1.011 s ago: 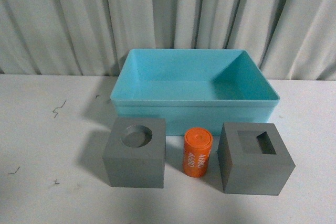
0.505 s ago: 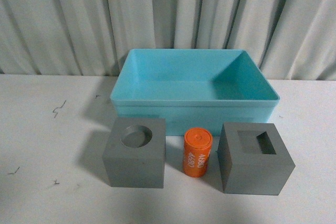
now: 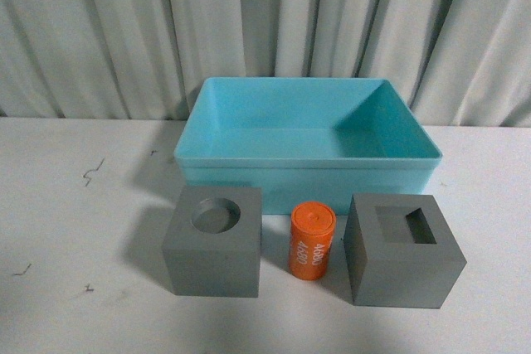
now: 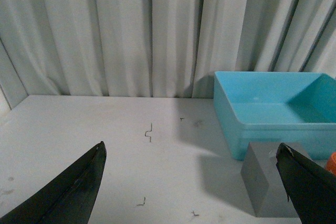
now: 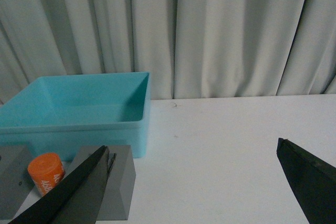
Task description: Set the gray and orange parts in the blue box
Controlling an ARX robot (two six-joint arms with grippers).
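Three parts stand in a near row: cube with round recess [image 3: 212,264], orange cylinder [image 3: 311,244], cube with square recess [image 3: 405,273]. You get only narrow gaps either side of the cylinder. The blue box [image 3: 307,180], just behind them, is open from above. Bare surface [image 3: 66,221] lies left and right of the row. A curtain [image 3: 108,31] closes the far side.

orange cylinder [image 3: 312,240], white digits on its side, seemingly 4680, printed twice

Dim, even light; soft shadows left of cubes; slight noise.
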